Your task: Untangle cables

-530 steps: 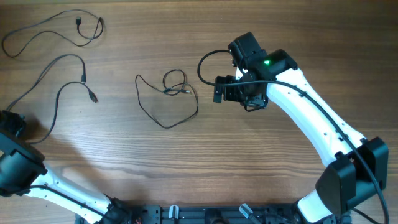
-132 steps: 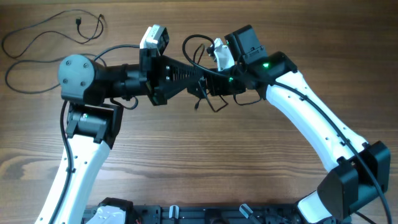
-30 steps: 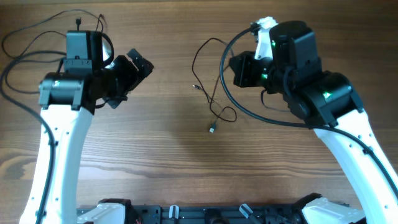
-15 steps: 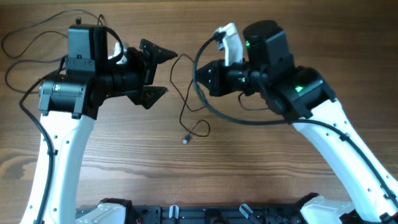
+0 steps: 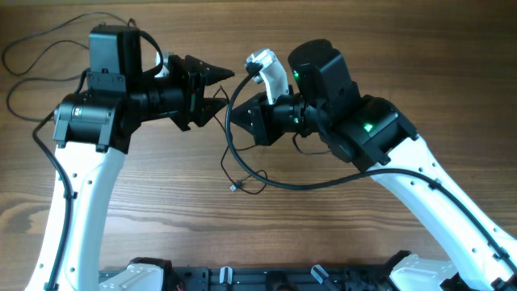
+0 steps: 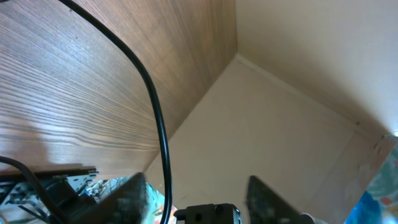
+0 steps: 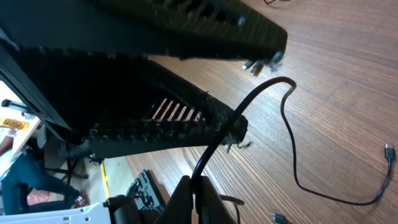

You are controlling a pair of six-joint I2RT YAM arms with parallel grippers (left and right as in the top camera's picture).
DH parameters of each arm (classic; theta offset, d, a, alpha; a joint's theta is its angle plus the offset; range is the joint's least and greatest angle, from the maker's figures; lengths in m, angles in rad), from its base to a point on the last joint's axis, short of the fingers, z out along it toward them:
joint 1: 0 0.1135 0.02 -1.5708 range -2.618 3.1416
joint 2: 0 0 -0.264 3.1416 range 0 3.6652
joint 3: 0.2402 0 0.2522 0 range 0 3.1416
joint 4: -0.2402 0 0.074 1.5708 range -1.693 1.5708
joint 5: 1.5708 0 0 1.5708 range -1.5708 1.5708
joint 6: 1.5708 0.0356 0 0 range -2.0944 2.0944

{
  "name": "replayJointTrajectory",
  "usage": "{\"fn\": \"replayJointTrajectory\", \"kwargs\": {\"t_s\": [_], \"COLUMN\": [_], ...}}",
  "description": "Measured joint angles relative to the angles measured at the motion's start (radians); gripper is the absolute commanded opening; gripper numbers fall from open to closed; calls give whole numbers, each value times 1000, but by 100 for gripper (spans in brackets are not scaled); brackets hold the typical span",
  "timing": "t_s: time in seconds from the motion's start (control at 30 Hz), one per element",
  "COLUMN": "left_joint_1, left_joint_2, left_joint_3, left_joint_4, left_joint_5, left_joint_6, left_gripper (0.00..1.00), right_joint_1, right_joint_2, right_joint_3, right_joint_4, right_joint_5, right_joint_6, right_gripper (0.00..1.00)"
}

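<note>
Though crowded by the splayed left gripper [image 5: 229, 89], right gripper [image 7: 194, 186] seemingly pinched on one cable [image 7: 221, 137]; other cables [image 5: 44, 32] far left.

Left pincer [image 5: 220, 90], right pincer [image 5: 234, 120] and dangling cable [image 7: 214, 143] crowd the middle

The table [image 5: 161, 218] is showing warm brown wood grain, the thin cables [image 7: 290, 149] are looking black, and the left arm [image 5: 81, 194] and right arm [image 5: 440, 198] are showing white shells, black joints, and a light [image 5: 368, 127] glowing green.
</note>
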Motion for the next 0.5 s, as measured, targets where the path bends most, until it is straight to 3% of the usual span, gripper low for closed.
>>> {"fn": "replayJointTrajectory", "kwargs": {"t_s": [0.27, 0.5], "left_joint_1": [-27, -31], "left_joint_2": [0, 0], "left_joint_3": [0, 0], "left_joint_4": [-28, -30], "left_joint_5": [0, -1], "left_joint_6": [0, -1], "left_gripper": [36, 15], "right_joint_1": [0, 0], "right_joint_2": [0, 0], "right_joint_3": [0, 0], "right_joint_4": [7, 11], "right_joint_5": [0, 1], "right_joint_6": [-23, -23], "right_gripper": [4, 4]}}
